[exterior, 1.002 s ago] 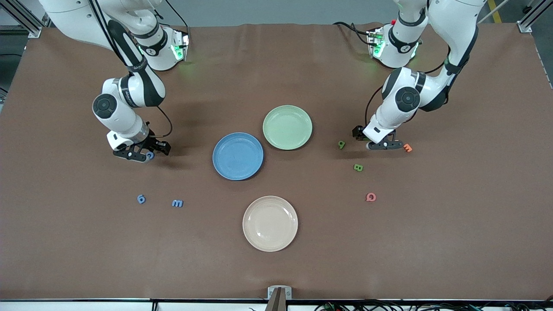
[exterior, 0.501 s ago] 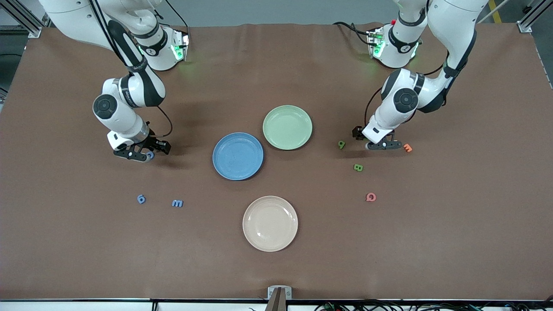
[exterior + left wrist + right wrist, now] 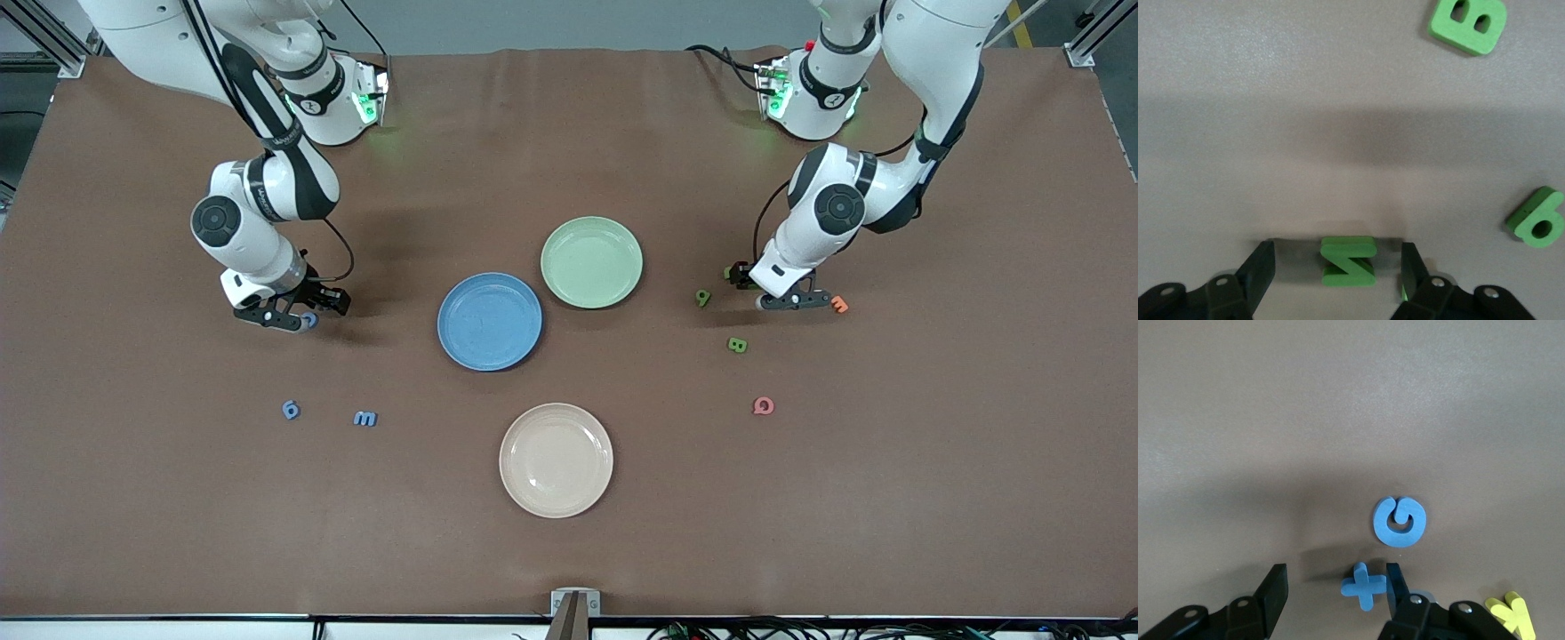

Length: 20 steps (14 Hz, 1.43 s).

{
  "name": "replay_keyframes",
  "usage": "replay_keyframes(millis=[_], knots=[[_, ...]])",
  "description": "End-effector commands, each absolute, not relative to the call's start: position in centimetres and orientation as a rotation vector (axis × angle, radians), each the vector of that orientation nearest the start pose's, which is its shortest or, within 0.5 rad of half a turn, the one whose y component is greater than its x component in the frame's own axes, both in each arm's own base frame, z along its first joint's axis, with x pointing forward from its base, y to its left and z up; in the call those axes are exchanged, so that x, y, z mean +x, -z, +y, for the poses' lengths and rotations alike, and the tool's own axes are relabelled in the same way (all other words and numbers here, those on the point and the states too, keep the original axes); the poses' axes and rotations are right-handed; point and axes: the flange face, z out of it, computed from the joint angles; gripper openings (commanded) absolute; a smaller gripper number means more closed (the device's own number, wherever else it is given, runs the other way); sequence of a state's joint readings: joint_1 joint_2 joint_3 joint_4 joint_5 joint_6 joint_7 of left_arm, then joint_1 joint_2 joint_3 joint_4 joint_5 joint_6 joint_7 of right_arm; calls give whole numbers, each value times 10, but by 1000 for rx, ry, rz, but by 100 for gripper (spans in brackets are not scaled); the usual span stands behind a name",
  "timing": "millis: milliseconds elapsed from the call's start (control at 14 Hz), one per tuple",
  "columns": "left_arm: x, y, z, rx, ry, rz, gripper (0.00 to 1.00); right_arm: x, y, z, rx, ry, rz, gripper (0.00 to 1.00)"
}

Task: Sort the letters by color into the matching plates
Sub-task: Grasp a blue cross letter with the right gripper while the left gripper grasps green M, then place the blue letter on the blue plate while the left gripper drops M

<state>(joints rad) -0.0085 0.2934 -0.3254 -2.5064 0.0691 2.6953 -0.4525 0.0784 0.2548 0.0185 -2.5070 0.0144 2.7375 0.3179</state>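
the left gripper (image 3: 1338,267) sits low on the tabletop (image 3: 569,551) toward the left arm's end from the green plate (image 3: 591,262), jaws open around a green z (image 3: 1349,261), not touching it. the right gripper (image 3: 1335,590), toward the right arm's end from that plate, has open jaws; a blue plus (image 3: 1364,585) lies touching one finger.

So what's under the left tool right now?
A green Z-shaped letter lies flat on the table between the open fingers of the left tool. They aren't touching it. From the front, the tool hides it.
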Motion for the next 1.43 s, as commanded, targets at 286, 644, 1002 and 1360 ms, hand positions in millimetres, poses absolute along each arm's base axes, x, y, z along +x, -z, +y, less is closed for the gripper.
replay_keyframes(millis=[286, 644, 1002, 1360], knots=[[421, -162, -161, -3162, -154, -148, 61, 456, -167, 35, -3122, -84, 383, 65], [421, -162, -162, -3162, -151, -146, 36, 455, -165, 36, -3121, -94, 398, 23], [430, -172, -163, -3167, -116, -152, 24, 455, -165, 37, -3122, -104, 395, 0], [446, -200, -168, -3151, -87, -137, 24, 479, -209, 86, -3125, -202, 534, 0]])
